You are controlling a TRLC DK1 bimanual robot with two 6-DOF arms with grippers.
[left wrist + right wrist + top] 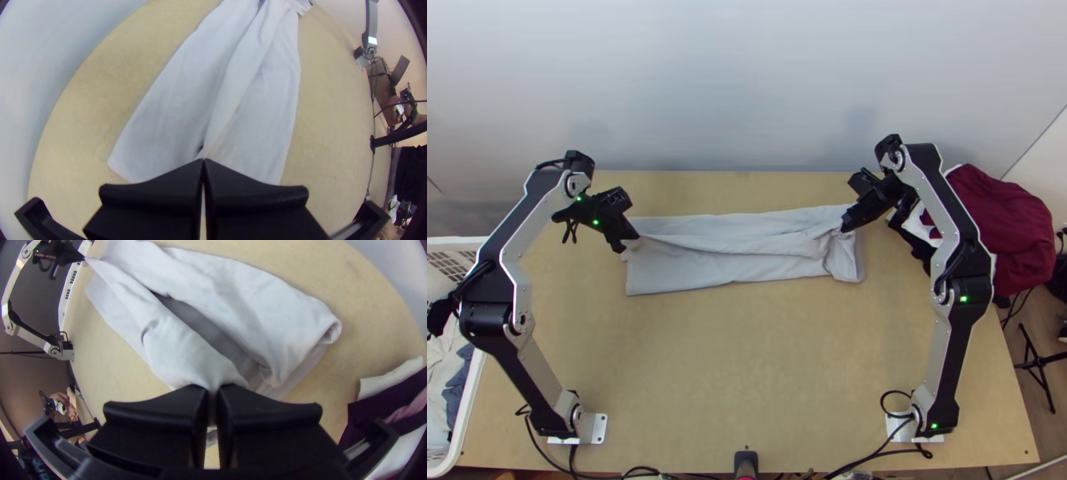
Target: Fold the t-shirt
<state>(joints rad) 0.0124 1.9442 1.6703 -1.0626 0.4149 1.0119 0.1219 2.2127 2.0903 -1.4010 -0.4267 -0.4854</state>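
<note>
Nearest me on the tabletop [747,360], taking twelve as the wall side, the left arm's base [591,428] stands at eight o'clock and the right arm's base [907,430] at four. Over at nine, beside the edge, there's a white laundry basket [469,408] with clothes in it. Farther in, towards twelve, lies the pale grey t-shirt [683,272], a long, narrow folded strip running sideways, rumpled at its right end. The left tool [630,242] is at ten o'clock, its fingers pressed together on a pinch of the shirt's left end. The right tool [846,226], between one and two, nips a raised bit near the other end, and a loose ridge runs between them. At two sits a dark red heap of cloth [1003,224]; beyond everything rises the pale wall [747,96].
</note>
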